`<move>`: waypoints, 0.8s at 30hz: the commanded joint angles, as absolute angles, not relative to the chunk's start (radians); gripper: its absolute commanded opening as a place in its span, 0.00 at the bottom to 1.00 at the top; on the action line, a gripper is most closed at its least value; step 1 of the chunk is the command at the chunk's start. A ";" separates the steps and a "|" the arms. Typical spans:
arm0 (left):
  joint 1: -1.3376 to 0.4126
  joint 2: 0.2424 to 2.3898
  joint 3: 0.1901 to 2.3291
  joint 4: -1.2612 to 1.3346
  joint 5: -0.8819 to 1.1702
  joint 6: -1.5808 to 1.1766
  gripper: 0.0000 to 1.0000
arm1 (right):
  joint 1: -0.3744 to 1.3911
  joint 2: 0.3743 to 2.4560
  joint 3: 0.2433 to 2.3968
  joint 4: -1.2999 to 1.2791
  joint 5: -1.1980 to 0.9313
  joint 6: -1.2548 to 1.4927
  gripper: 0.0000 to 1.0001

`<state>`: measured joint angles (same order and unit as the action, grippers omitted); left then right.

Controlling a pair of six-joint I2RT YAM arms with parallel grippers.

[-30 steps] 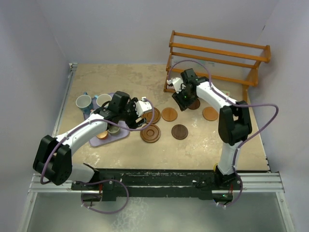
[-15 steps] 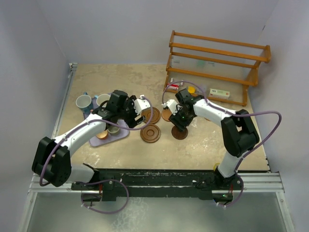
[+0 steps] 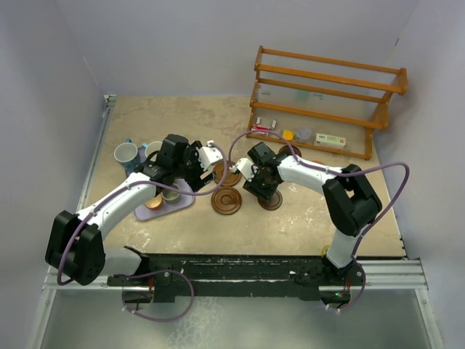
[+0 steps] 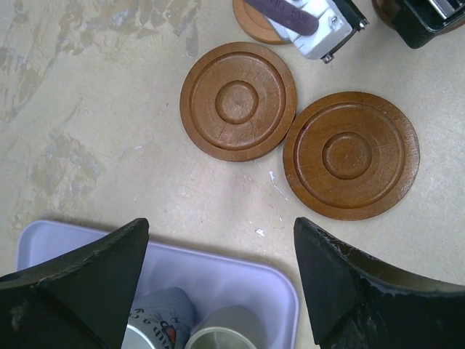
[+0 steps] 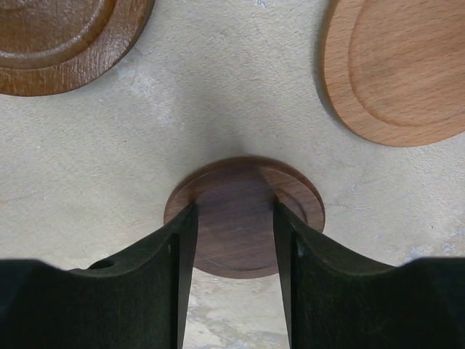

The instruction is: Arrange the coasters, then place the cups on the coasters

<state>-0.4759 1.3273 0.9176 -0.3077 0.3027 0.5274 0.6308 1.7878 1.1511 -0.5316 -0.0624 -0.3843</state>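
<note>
My right gripper [image 5: 232,218] stands open, both fingertips down over a dark round coaster [image 5: 243,189] that is wider than the gap; in the top view this dark coaster [image 3: 275,203] peeks out beside that right gripper [image 3: 266,192]. A light coaster [image 5: 407,65] and a grooved coaster [image 5: 58,36] lie ahead of it. Open over the lavender tray's corner [image 4: 218,273] hangs my left gripper [image 4: 218,283], above a printed cup [image 4: 156,320] and a grey-green cup [image 4: 229,331]. Two grooved coasters [image 4: 238,100] [image 4: 351,154] lie just beyond the tray.
A light-blue cup [image 3: 126,153] and a white cup [image 3: 154,149] stand at the tray's far end, a copper-orange cup [image 3: 153,203] at its near side. The wooden rack [image 3: 327,87] with small items fills the back right. Another dark coaster [image 3: 287,151] lies before it.
My right gripper has swung from near the rack leftward and toward the near edge, down onto the dark coaster. The left arm has barely shifted.
</note>
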 commanded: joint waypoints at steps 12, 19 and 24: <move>-0.440 1.264 0.895 -0.276 0.305 0.523 0.78 | 0.705 1.854 1.255 -0.555 -0.122 -0.367 0.45; -0.433 1.249 0.890 -0.280 0.305 0.524 0.78 | 0.715 1.870 1.296 -0.580 -0.147 -0.371 0.46; -0.429 1.240 0.890 -0.280 0.305 0.526 0.78 | 0.711 1.814 1.303 -0.619 -0.174 -0.384 0.52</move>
<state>-0.4385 1.2762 0.8898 -0.3084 0.3004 0.5274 0.7086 1.8706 1.2644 -0.5716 -0.1326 -0.3782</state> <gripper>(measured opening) 0.778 0.514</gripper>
